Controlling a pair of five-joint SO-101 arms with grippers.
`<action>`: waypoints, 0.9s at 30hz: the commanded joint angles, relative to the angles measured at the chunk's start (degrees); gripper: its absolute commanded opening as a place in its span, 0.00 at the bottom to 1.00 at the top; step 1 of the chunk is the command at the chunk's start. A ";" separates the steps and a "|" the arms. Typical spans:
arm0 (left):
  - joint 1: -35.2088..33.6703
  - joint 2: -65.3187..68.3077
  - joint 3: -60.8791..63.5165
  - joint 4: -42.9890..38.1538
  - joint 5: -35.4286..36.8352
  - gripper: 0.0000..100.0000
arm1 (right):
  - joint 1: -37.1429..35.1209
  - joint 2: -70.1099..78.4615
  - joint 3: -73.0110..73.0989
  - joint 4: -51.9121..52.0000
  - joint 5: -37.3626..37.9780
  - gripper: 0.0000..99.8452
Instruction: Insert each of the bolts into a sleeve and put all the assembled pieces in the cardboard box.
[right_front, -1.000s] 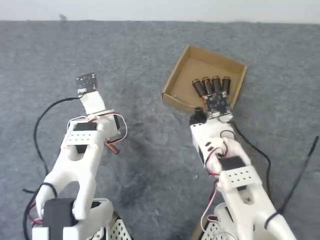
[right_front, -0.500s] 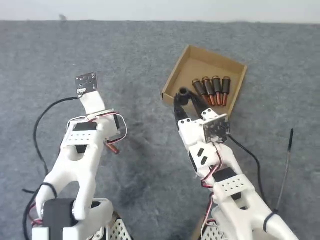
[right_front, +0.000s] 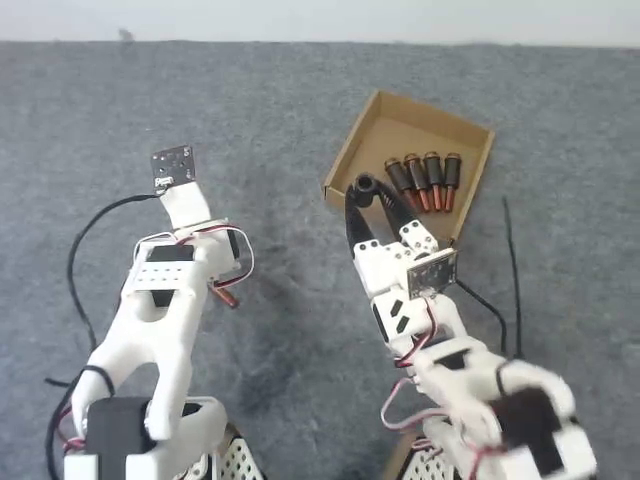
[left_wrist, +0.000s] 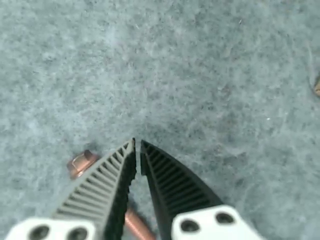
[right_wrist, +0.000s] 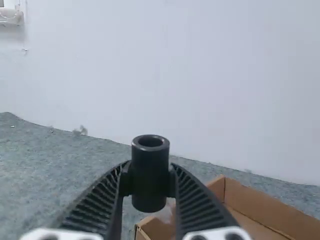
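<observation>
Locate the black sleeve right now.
High view: the black sleeve is clamped in the right gripper, over the cardboard box near-left edge, left of the four assembled pieces inside.

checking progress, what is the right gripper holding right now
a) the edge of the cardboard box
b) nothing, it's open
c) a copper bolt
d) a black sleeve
d: the right gripper is shut on a black sleeve, held upright between its fingers.

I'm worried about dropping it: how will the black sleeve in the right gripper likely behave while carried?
The sleeve looks rigid, a smooth short tube, so it probably won't deform but might twist between the right gripper's ribbed fingers. Being round, it would likely roll if dropped on its side.
</observation>
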 joint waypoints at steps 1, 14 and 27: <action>-0.09 -2.55 -0.22 -1.23 -0.44 0.01 | -0.04 6.99 -3.87 -10.86 1.14 0.01; -0.09 -3.08 6.46 -14.77 -0.26 0.01 | -0.57 25.54 0.18 -25.98 0.88 0.01; 0.00 -3.08 6.20 -15.82 -0.26 0.01 | -13.76 26.24 7.47 -25.36 0.88 0.01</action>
